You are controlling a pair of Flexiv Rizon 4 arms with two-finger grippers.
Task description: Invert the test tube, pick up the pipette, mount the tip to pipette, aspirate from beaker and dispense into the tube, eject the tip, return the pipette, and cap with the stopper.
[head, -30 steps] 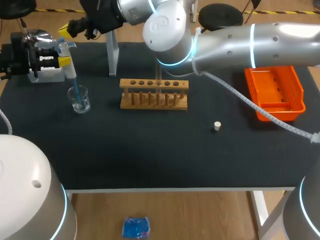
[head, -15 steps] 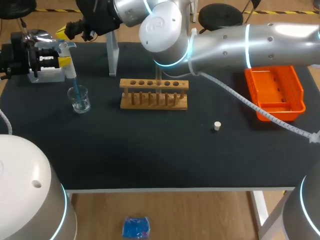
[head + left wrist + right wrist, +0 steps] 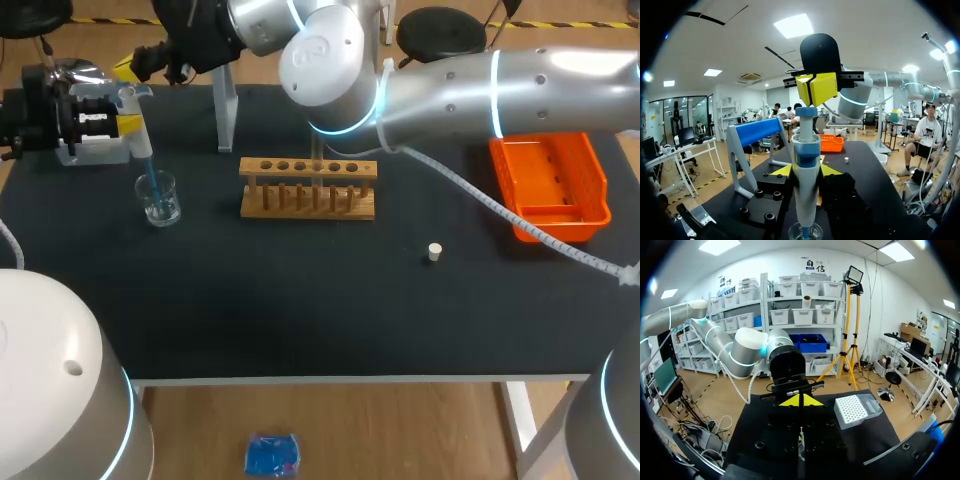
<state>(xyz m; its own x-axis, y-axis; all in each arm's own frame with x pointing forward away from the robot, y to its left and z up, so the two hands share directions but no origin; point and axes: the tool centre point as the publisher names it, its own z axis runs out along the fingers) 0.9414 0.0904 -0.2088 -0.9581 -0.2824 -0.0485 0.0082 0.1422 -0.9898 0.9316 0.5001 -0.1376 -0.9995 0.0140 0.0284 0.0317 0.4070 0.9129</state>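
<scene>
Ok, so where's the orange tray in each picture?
Head view: the tray sits at the table's right side, partly under the right arm.
Left wrist view: the tray is far ahead of the left end effector, just beside the pipette it holds.
Right wrist view: not in it.
Landmark: the white stopper, lying on the table near the tray in both views.

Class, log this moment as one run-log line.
left gripper shut on pipette | tip in beaker | right gripper above pipette top | stopper on table
</scene>
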